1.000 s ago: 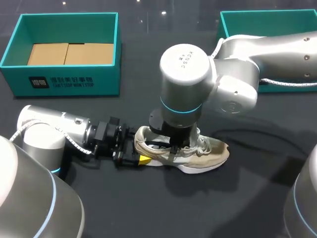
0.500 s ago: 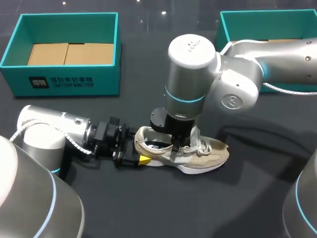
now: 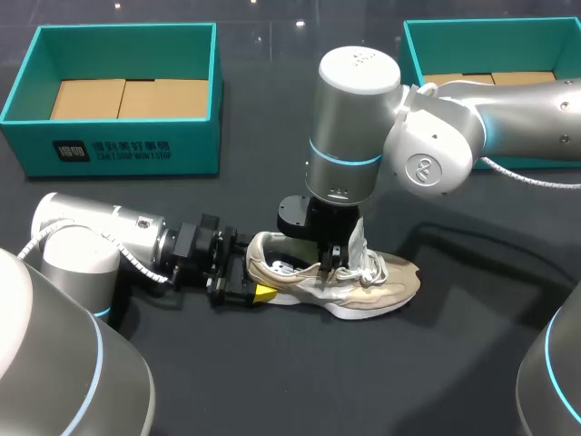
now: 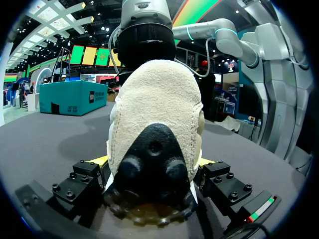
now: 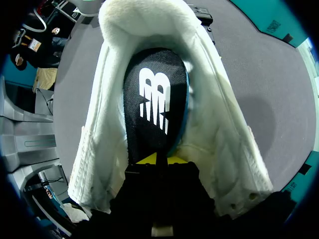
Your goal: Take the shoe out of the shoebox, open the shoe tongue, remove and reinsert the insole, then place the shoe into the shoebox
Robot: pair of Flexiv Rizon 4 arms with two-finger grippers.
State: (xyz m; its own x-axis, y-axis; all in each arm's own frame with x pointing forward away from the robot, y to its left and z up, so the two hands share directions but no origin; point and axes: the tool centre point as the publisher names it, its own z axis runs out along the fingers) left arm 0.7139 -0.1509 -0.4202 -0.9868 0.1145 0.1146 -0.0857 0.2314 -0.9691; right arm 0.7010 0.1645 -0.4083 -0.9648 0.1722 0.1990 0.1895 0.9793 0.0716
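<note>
A beige shoe (image 3: 381, 282) lies on its sole on the dark table, toe to the right. My left gripper (image 3: 250, 292) lies low on the table at the heel. In the left wrist view its fingers (image 4: 97, 160) press the heel (image 4: 157, 109) from both sides, so my left gripper (image 4: 152, 162) is shut on the shoe. My right gripper (image 3: 327, 263) reaches down into the shoe's mouth beside the raised tongue (image 3: 357, 238). In the right wrist view its yellow tips (image 5: 157, 158) are pressed together on the black insole (image 5: 154, 99) inside the shoe (image 5: 214, 124).
An open teal shoebox (image 3: 27, 145) with brown cardboard inside stands at the back left. A second teal box (image 3: 408, 45) sits at the back right, behind my right arm. Bare dark table lies in front of the shoe.
My right gripper has closed inside the shoe, and its wrist has sunk a little and shifted right. The left arm and the shoe have stayed put.
</note>
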